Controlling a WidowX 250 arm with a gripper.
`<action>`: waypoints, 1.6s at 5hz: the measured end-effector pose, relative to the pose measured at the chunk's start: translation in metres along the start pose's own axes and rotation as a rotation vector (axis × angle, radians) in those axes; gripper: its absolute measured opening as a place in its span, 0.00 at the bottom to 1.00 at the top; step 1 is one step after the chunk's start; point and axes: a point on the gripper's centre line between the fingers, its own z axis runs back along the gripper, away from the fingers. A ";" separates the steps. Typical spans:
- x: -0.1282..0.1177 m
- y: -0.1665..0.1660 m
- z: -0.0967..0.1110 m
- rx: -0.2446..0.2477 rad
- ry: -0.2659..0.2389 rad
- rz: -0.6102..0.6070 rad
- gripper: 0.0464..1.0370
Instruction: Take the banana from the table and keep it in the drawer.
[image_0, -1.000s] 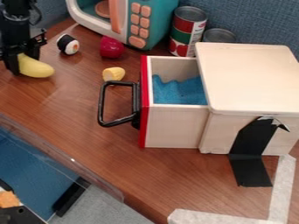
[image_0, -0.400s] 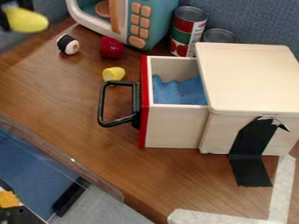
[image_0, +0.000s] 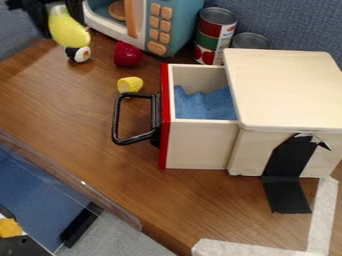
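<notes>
Yellow banana (image_0: 69, 31) is off the table (image_0: 67, 107), pinched by the gripper (image_0: 59, 20), well apart from the open drawer (image_0: 200, 145). Putting it in is left.

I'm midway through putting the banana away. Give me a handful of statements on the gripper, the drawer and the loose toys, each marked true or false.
1. The banana is held in the gripper. True.
2. The drawer is fully shut. False: the drawer stands open, with blue material inside.
3. The short yellow piece is on the table, close to the black handle. True.
4. The red toy lies inside the drawer. False: the red toy is on the table, beside the toy microwave.
5. The banana already rests in the drawer. False: it is at the upper left of the view, away from the drawer.
</notes>
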 end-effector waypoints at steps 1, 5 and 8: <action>-0.022 -0.035 0.009 -0.024 -0.046 -0.207 0.52; -0.028 -0.143 -0.029 -0.004 -0.018 -0.326 0.52; -0.054 -0.140 -0.079 0.042 -0.009 -0.531 0.58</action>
